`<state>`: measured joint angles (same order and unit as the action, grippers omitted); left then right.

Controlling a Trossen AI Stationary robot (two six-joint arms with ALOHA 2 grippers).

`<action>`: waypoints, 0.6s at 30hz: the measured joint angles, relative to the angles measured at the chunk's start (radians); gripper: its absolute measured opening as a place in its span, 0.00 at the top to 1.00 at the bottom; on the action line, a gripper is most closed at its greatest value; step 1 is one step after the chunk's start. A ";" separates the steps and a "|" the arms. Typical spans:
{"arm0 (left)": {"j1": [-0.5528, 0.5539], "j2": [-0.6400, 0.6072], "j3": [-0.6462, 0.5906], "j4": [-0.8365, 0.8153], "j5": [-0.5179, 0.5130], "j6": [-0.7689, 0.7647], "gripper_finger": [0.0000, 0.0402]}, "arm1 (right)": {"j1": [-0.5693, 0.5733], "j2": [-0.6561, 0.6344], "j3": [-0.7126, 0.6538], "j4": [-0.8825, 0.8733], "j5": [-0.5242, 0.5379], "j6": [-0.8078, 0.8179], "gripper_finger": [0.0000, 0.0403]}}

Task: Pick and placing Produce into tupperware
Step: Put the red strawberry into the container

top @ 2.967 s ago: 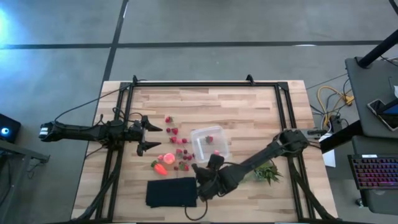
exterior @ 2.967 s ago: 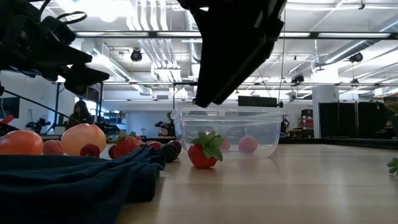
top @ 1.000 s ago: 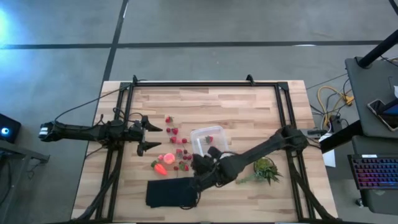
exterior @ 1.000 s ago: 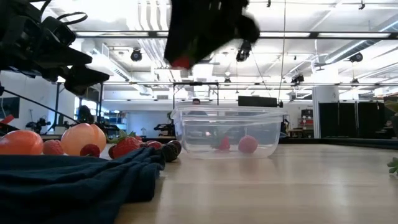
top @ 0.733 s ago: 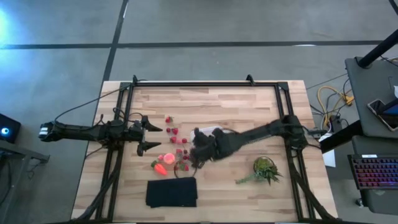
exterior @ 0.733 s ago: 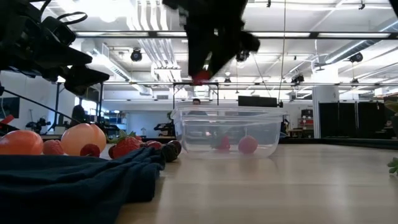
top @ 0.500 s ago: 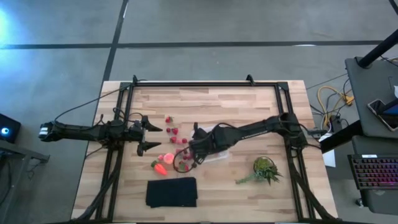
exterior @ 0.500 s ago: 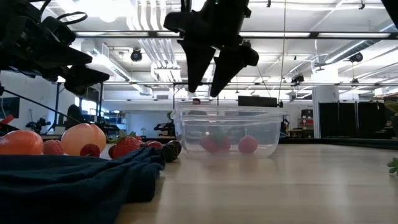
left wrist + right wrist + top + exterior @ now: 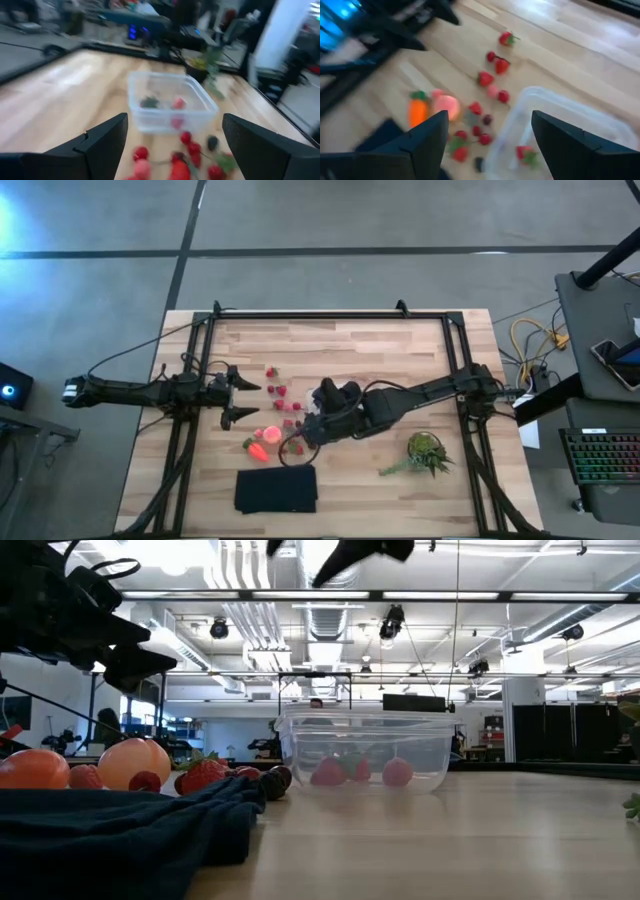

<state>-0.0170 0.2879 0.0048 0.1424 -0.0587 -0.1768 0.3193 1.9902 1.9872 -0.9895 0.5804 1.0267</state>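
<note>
**Desk:** Where does the tupperware [image 9: 432, 754] sit, and what is in it?

**Photographer:** It stands near the middle of the tabletop [image 9: 400, 345]. Three red pieces [image 9: 328, 772] lie on its floor, seen through the clear wall in the low view. From above, the right arm covers most of it.

**Desk:** And the right gripper [image 9: 489, 114]?

**Photographer:** It hangs above the tupperware's left side. The fingers are spread wide with nothing between them. In the low view only their tips show, high over the rim and not touching it.

**Desk:** The rest of the produce [image 9: 283, 406]?

**Photographer:** Loose on the wood just left of the tupperware. Small red berries run in a scattered line toward the back edge. The carrot [image 9: 259, 450] and the pink round piece [image 9: 268, 436] lie side by side at the end nearer the front edge.

**Desk:** The left gripper [image 9: 249, 401]?

**Photographer:** It waits by the left edge, pointing at the berries. Its fingers are also spread and hold nothing.

**Desk:** Anything else on the tabletop?

**Photographer:** A dark cloth [image 9: 277, 488] lies by the front edge, just in front of the carrot. A green plant [image 9: 425, 450] sits toward the right edge, well apart from the berries
</note>
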 joint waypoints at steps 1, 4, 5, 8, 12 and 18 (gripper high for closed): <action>0.000 0.000 0.000 0.017 -0.005 -0.005 0.23 | 0.007 -0.002 0.008 0.002 0.005 0.016 0.32; -0.001 -0.005 0.000 0.096 0.008 -0.193 0.23 | 0.029 -0.002 0.020 0.000 0.024 0.038 0.33; -0.001 -0.005 0.000 0.144 0.008 -0.291 0.23 | 0.032 -0.001 0.020 -0.001 0.027 0.039 0.34; -0.001 -0.005 0.000 0.271 0.007 -0.564 0.23 | 0.043 -0.008 0.015 -0.001 0.037 0.021 0.35; -0.001 0.003 0.000 0.453 -0.036 -0.677 0.23 | 0.054 -0.043 0.019 0.006 0.087 -0.020 0.35; -0.001 0.022 0.066 0.417 -0.158 -0.610 0.23 | 0.054 -0.178 -0.001 -0.028 0.130 -0.237 0.37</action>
<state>-0.0177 0.3098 0.0704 0.5590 -0.2171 -0.7873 0.3729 1.8117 1.9866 -1.0171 0.7108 0.7898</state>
